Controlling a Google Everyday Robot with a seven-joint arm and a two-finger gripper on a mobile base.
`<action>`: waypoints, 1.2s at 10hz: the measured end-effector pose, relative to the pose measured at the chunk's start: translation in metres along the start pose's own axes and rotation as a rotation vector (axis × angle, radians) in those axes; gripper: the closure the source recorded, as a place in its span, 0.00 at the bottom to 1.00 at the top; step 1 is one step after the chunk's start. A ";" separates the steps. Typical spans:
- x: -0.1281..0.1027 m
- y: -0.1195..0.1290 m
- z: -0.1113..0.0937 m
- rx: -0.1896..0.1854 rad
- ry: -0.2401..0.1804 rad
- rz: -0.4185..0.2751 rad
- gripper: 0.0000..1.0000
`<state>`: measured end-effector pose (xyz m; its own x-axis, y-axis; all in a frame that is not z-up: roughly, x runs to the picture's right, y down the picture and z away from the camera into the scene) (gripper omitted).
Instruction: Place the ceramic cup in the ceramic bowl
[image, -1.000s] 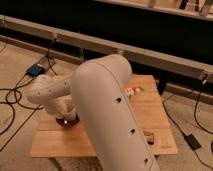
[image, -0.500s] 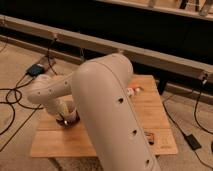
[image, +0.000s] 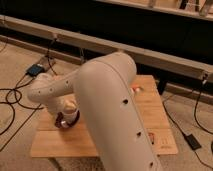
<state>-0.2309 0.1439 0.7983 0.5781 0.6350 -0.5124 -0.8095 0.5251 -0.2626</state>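
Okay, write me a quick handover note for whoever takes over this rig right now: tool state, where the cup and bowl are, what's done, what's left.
Tool: low over the left part of the wooden table, right above the ceramic bowl; in view just left of the arm.
Ceramic bowl: dark, on the table's left side, only partly in view under the tool.
Ceramic cup: not visible on its own; something pale sits at the tool, above the bowl, possibly the cup.
Done: arm brought to the bowl.
Left: confirm the cup rests in the bowl, pull the arm back.
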 end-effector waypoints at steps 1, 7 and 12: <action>-0.001 -0.004 -0.008 0.005 -0.008 0.005 0.20; -0.003 -0.024 -0.064 0.016 -0.071 0.043 0.20; 0.020 -0.070 -0.110 0.023 -0.098 0.151 0.20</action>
<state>-0.1742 0.0573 0.7164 0.4581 0.7594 -0.4620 -0.8861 0.4317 -0.1688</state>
